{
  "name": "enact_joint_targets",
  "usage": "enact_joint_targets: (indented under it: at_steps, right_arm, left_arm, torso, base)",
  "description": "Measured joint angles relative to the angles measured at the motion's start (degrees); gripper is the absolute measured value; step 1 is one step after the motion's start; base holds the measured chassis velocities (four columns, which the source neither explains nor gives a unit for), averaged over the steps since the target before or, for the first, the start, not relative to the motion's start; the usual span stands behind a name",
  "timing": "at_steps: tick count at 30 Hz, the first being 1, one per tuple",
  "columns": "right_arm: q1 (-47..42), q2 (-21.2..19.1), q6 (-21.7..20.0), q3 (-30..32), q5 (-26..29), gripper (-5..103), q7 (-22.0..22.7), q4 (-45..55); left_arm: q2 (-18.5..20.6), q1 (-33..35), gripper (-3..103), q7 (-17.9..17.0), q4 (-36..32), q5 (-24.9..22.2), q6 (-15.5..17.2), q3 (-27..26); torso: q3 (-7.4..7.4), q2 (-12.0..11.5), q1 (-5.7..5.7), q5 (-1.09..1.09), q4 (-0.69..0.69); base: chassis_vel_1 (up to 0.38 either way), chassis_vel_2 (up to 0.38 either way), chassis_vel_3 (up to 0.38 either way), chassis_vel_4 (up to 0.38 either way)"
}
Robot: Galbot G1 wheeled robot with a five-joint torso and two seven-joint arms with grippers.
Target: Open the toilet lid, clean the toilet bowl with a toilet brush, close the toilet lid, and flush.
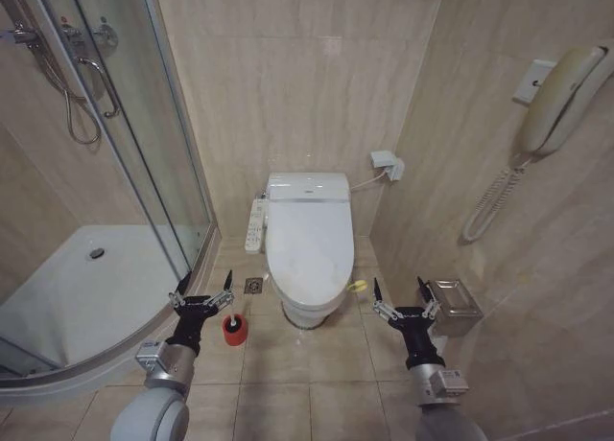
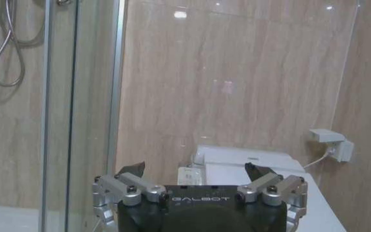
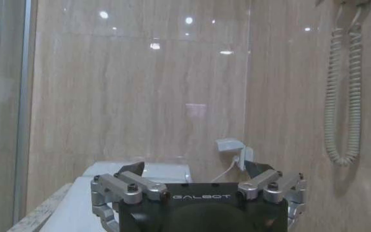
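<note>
The white toilet stands against the back wall with the toilet lid [image 1: 309, 242] down flat, so the inside of the toilet bowl is hidden; only its ceramic outside [image 1: 309, 314] shows below the lid's front. The toilet brush [image 1: 233, 329] stands in its red holder on the floor tiles, left of the toilet's front. My left gripper [image 1: 203, 295] hovers open just left of and above the brush, holding nothing. On the other side of the toilet my right gripper [image 1: 401, 297] is open and empty. The left wrist view shows the left gripper [image 2: 195, 170] open before the lid [image 2: 321, 210]; the right wrist view shows the right gripper [image 3: 195, 169] open.
A curved glass shower door [image 1: 144, 153] and white shower tray [image 1: 86, 288] close off the left. A long button panel [image 1: 255, 225] hangs at the toilet's left side. On the right wall are a phone [image 1: 561, 96] and a metal box [image 1: 453, 305]. A floor drain [image 1: 253, 286] lies near the brush.
</note>
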Motion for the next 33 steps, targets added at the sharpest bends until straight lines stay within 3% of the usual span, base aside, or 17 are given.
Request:
enact_joint_targets:
  at_steps: [4, 11, 20, 23, 29, 33]
  right_arm:
    - [0.01, 0.00, 0.00, 0.00, 0.00, 100, 0.00, 0.00]
    - [0.03, 0.00, 0.00, 0.00, 0.00, 100, 0.00, 0.00]
    - [0.02, 0.00, 0.00, 0.00, 0.00, 100, 0.00, 0.00]
    - [0.02, 0.00, 0.00, 0.00, 0.00, 100, 0.00, 0.00]
    - [0.02, 0.00, 0.00, 0.00, 0.00, 100, 0.00, 0.00]
    - [0.02, 0.00, 0.00, 0.00, 0.00, 100, 0.00, 0.01]
  left_arm:
    - [-0.17, 0.31, 100, -0.52, -0.74, -0.02, 0.58, 0.40]
    - [-0.26, 1.53, 100, -4.52, -2.59, 1.21, 7.47, 0.57]
    - [-0.84, 1.90, 100, -6.73, -2.08, 1.48, 12.05, 1.28]
    - [-1.29, 2.19, 100, -6.09, -2.88, 2.12, 11.38, 1.27]
    - [-1.88, 3.31, 100, -3.21, -4.59, 6.11, 7.07, 0.84]
    - [-2.39, 5.57, 100, -2.75, -7.01, 7.01, 6.40, 0.82]
  torso:
    - [0.00, 0.00, 0.01, 0.00, 0.00]
    - [0.02, -0.01, 0.04, 0.00, 0.01]
    - [0.02, -0.01, 0.04, 0.00, 0.01]
    - [0.02, -0.01, 0.04, 0.00, 0.01]
    - [0.02, -0.01, 0.04, 0.00, 0.00]
    - [0.01, -0.01, 0.03, 0.00, 0.01]
  base:
    - [0.000, 0.000, 0.000, 0.000]
    - [-0.006, 0.002, 0.008, -0.015]
    - [0.000, 0.000, 0.000, 0.000]
    - [0.000, 0.000, 0.000, 0.000]
    - [0.000, 0.000, 0.000, 0.000]
    - [0.000, 0.000, 0.000, 0.000]
